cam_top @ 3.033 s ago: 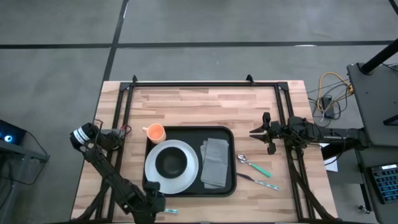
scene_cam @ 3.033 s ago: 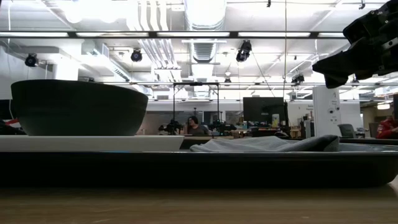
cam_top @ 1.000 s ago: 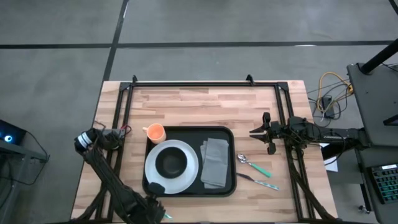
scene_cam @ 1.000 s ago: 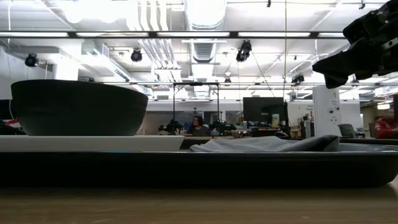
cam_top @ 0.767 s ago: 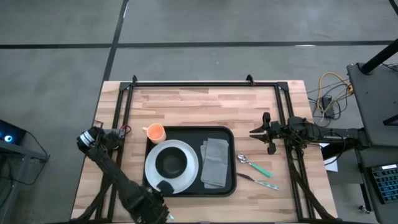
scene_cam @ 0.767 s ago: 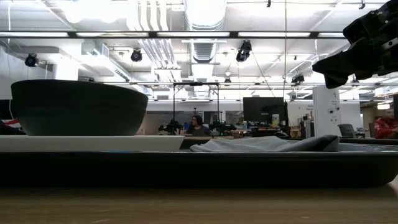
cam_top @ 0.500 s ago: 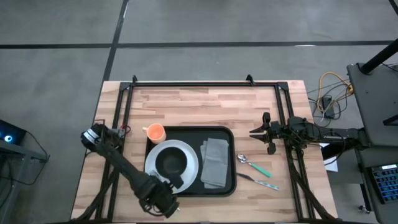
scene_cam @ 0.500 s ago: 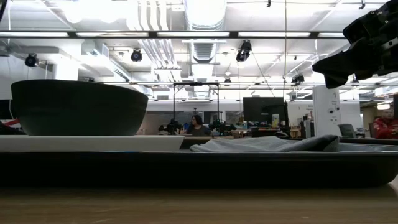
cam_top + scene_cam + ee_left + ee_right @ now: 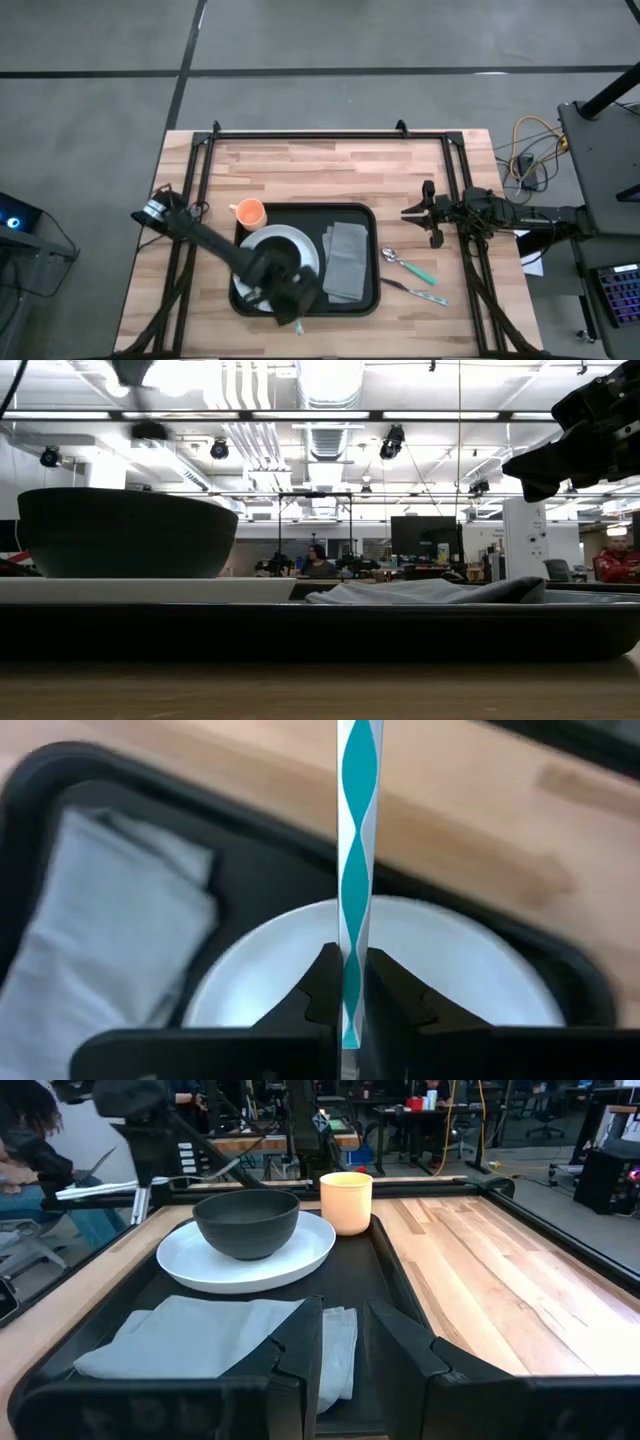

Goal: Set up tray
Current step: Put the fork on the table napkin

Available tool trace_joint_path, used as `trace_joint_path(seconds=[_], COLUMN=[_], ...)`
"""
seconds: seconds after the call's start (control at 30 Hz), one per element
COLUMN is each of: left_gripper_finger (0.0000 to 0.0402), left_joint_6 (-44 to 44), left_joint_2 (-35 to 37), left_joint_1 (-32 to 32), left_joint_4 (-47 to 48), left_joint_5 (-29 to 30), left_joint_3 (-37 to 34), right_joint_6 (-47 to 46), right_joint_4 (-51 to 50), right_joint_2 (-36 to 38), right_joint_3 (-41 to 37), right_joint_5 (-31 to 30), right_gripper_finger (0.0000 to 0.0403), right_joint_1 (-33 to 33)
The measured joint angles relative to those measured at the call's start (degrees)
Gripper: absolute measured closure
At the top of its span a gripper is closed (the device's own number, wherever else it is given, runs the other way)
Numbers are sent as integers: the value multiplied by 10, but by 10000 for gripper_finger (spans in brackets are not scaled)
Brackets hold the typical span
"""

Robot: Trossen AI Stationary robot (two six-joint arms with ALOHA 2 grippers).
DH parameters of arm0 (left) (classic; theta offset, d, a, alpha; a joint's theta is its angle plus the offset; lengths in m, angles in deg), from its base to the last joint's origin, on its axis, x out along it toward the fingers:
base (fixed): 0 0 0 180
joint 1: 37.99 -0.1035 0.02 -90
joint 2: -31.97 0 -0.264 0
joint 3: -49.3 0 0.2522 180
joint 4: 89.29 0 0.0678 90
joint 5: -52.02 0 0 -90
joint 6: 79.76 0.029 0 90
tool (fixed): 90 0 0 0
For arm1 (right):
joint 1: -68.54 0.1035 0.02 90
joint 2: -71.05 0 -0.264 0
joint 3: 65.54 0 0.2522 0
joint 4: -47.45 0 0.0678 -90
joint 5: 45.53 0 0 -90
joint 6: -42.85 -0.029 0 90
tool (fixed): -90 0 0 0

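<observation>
The black tray [image 9: 368, 218] lies mid-table and holds a white plate [image 9: 312, 252] with a black bowl [image 9: 272, 255] on it, and a folded grey napkin [image 9: 347, 262] to the plate's right. My left gripper [image 9: 292, 306] hovers over the plate's near rim, shut on a utensil with a teal-and-white striped handle [image 9: 355, 840]. My right gripper [image 9: 415, 213] waits open and empty to the right of the tray, above the table; it also shows in the right wrist view [image 9: 345, 1355]. An orange cup [image 9: 249, 212] stands on the tray at its far left corner. My left gripper pinches the utensil close to one end [image 9: 351, 982] between its two fingers. The fingers slant down toward the table's near edge, and the utensil sticks out ahead in line with them. The utensil is lifted clear above the plate [image 9: 420, 960] and the tray.
A spoon [image 9: 392, 256] and another teal-handled utensil [image 9: 424, 274] [image 9: 428, 297] lie on the wood right of the tray. Black frame rails [image 9: 320, 134] run along the table's far, left and right sides. In the low view the bowl [image 9: 125, 532] and napkin [image 9: 430, 592] rise above the tray's rim [image 9: 320, 630].
My left gripper has swung from beyond the tray's near left corner toward the table's right and slightly far, over the plate's near rim, turning as it goes. It stays shut on the utensil, which travels with it clear of the table. My right arm has kept still.
</observation>
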Motion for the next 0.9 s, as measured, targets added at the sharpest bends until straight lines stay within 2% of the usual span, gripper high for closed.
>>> trace_joint_path(seconds=[0.17,0.33,0.7,0.9], left_gripper_finger=[395,395,395,395], left_joint_6=[73,144,246,316], left_joint_2=[-3,-5,-15,-70], left_joint_1=[-68,-114,-141,-159], left_joint_4=[-8,-27,-75,-96], left_joint_5=[-40,-41,-44,-51], left_joint_3=[13,14,11,27], right_joint_6=[0,0,0,0], right_joint_4=[0,0,0,0], right_joint_2=[0,0,0,-2], right_joint_3=[0,0,0,0], right_joint_5=[0,0,0,0], right_gripper_finger=[335,335,335,335], right_joint_1=[0,0,0,0])
